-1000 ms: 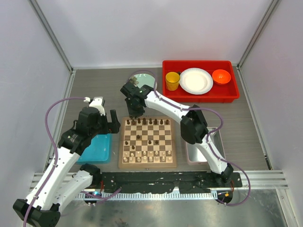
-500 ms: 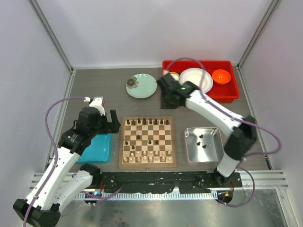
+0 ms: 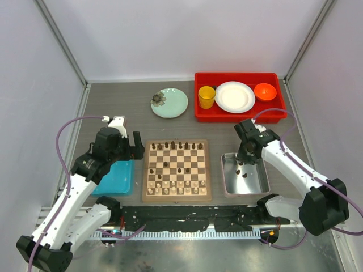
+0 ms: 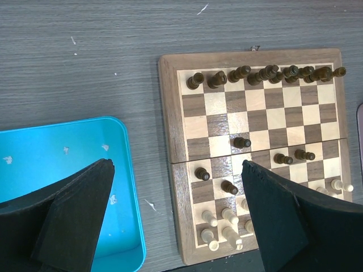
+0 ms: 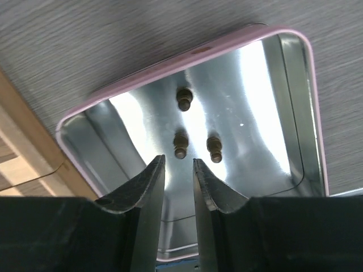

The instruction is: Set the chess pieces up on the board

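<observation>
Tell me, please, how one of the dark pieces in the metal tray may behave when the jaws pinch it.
Each dark piece is tiny and looks like turned wood, so it is probably light and stiff. Its rounded head and narrow neck may let it slip or tip between the jaws. The tray has a shiny floor that looks smooth, so a nudged piece could slide or roll.

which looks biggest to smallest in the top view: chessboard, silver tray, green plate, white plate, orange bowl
1. chessboard
2. silver tray
3. green plate and white plate: too alike to rank
4. orange bowl
</observation>
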{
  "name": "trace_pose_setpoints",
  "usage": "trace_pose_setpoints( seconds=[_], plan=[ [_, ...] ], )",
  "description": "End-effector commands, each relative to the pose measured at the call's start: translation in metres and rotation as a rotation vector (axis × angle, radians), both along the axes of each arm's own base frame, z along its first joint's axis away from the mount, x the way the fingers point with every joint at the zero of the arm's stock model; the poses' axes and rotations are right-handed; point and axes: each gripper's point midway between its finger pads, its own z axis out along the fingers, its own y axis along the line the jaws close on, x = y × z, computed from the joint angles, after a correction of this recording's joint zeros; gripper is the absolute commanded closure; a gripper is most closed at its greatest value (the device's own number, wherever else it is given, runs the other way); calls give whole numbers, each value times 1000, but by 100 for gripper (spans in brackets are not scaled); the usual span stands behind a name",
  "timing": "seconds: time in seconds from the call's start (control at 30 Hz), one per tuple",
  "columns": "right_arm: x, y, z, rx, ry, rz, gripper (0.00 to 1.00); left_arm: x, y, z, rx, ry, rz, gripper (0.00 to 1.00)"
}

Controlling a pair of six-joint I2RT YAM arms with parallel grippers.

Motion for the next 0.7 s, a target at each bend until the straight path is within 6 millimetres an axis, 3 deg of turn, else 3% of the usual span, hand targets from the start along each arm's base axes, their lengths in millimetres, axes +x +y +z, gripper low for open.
trace_pose_setpoints(
  seconds=[0.0,0.23,0.67],
  plan=[
    [12,-7,-6,41,-59,-72,67,7,-4,7,-22,-32,-4,0],
    [16,-13,-32,67,-32,-84,66,8,-4,5,-18,-25,-5,0],
    [29,-16,-47,69,-38,-93,66,8,-4,3,-14,-17,-4,0]
  ],
)
